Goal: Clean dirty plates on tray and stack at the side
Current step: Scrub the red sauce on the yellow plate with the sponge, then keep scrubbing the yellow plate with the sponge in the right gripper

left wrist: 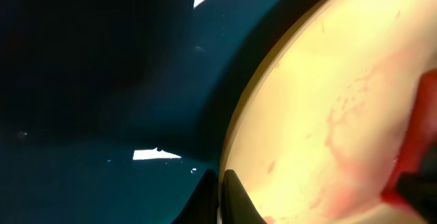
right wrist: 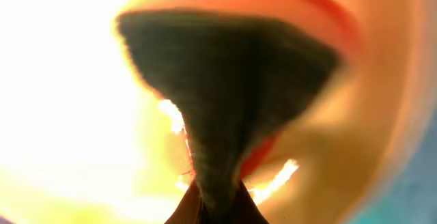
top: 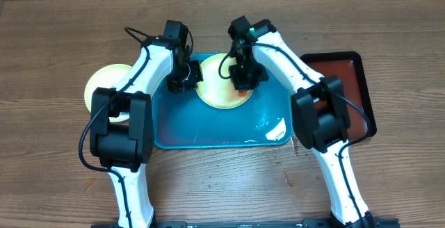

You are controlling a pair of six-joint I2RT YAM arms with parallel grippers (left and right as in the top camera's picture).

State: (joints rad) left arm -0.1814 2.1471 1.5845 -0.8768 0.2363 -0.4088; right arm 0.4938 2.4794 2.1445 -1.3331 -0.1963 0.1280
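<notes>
Plate (top: 217,97) first: pale yellow, it's sitting inside the tray (top: 208,129), up against the tray's far rim and about midway along it. From the left wrist I can see pink-red smears (left wrist: 341,183) streaked over the plate's face (left wrist: 328,101), with the dark teal floor of the tray (left wrist: 102,80) just beside its edge.

My left fingers (left wrist: 236,201) are drawn narrow, one on each side of the plate's rim, so I read that as a pinch on the edge at the side nearer the tray's left end.

My right fingers (right wrist: 186,214) are closed tight on a cloth (right wrist: 225,80). It looks dark and fuzzy from that wrist and fans out from the tips onto the plate (right wrist: 68,115). A red arc shows past the cloth, and there's a sliver of blue tray (right wrist: 418,183) at the corner of the view. From overhead, that arm is over the plate's side nearer the tray's right end.

Moving outward, the tray floor near its front right corner has glossy, wet-looking patches (top: 274,126).

Off the tray's left end a second plate (top: 104,82), pale yellow-green, lies on the desk (top: 55,33), partly under my left arm.

Off the tray's right end sits a smaller red-brown tray (top: 348,75) with a black rim, partly covered by my right arm.
</notes>
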